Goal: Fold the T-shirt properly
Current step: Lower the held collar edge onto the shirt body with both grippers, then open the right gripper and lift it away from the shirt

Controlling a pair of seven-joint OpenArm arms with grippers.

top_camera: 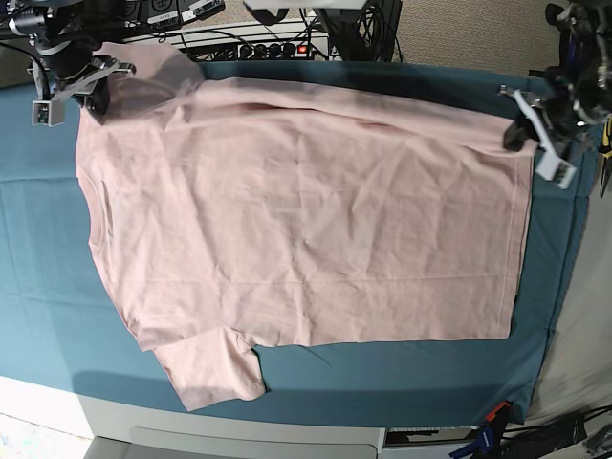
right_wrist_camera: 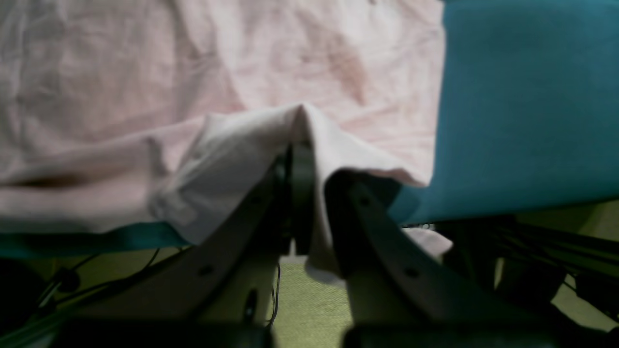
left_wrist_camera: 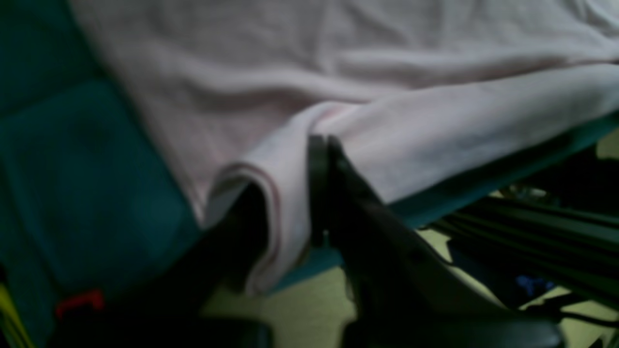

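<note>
Plain pink T-shirt (top_camera: 306, 210) (no readable lettering) on teal cloth (top_camera: 38, 277).

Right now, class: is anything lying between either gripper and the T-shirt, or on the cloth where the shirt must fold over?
Nothing visible. Both the left gripper and right gripper already pinch the T-shirt; no other object rests on it.

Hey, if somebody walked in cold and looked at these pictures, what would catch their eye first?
The big pale pink T-shirt, spread plain side up across the teal table cloth, fills the base view. Next, both arms grip its far edge: the right pincer is shut on a corner by the sleeve at that view's left, and the left pincer is pinching the hem corner at its right.
</note>
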